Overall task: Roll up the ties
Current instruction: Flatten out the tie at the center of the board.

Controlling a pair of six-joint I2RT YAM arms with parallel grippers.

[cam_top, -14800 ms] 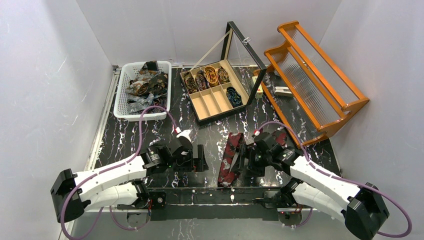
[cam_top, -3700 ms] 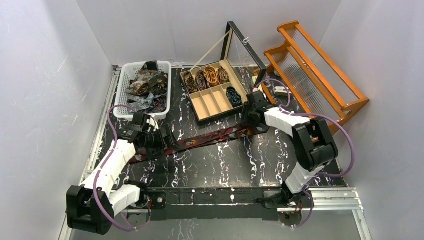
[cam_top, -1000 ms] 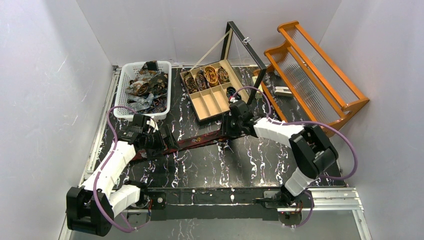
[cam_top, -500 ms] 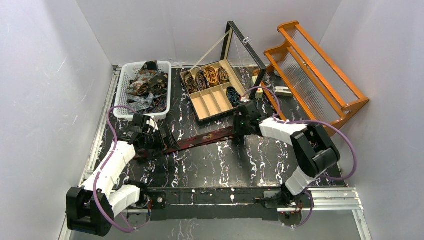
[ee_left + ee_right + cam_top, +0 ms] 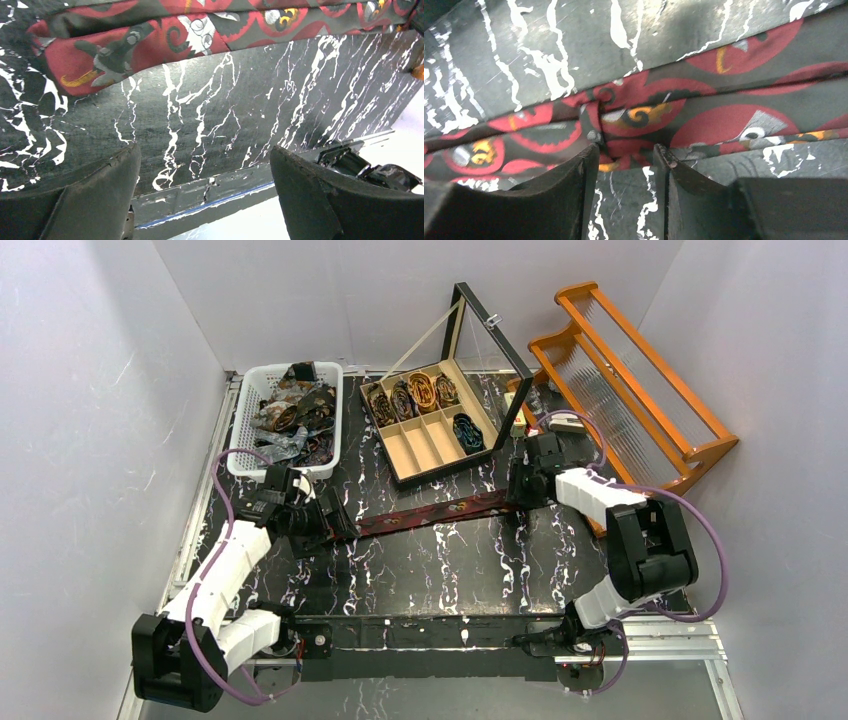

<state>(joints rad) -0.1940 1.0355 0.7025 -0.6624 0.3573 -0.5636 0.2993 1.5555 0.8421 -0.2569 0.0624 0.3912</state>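
Left tool is held wide apart at the near-left end of the tie, which is laid flat on the bench. Its long axis is run far-right to the right tool, half closed at its edge; whether it is clamped cannot be told.

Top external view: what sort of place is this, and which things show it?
Probably a robot lab cell set up for tie handling: plain white walls enclose a black marbled table, two robot arms are mounted at its near edge, and a white basket holds loose ties.
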